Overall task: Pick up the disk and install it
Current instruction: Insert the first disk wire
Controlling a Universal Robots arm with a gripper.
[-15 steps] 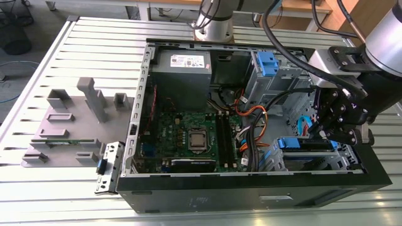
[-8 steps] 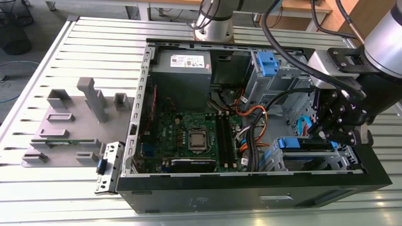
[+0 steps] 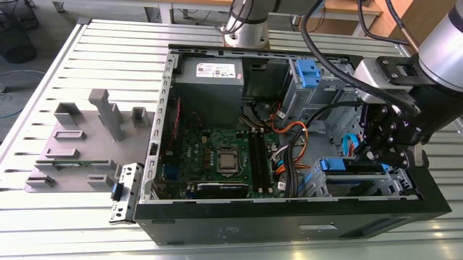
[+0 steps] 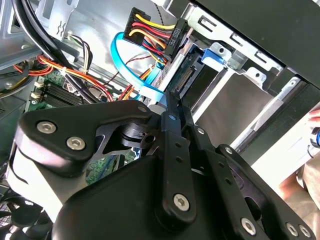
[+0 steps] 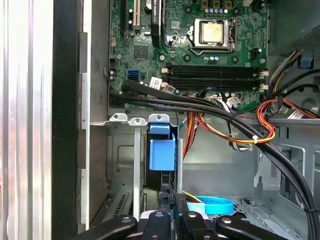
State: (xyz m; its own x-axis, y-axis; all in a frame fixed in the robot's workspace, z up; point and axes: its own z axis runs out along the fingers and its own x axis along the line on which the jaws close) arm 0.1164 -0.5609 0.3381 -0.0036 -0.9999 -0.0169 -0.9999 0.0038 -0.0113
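The disk sits slotted in the drive bay at the case's front corner, on the exterior view's right (blue rail end facing the motherboard). The gripper hangs just above it, fingers drawn narrow, nearly together, holding nothing.

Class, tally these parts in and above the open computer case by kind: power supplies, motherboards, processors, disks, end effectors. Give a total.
power supply: 1
motherboard: 1
processor: 1
disk: 1
end effector: 1
Total: 5
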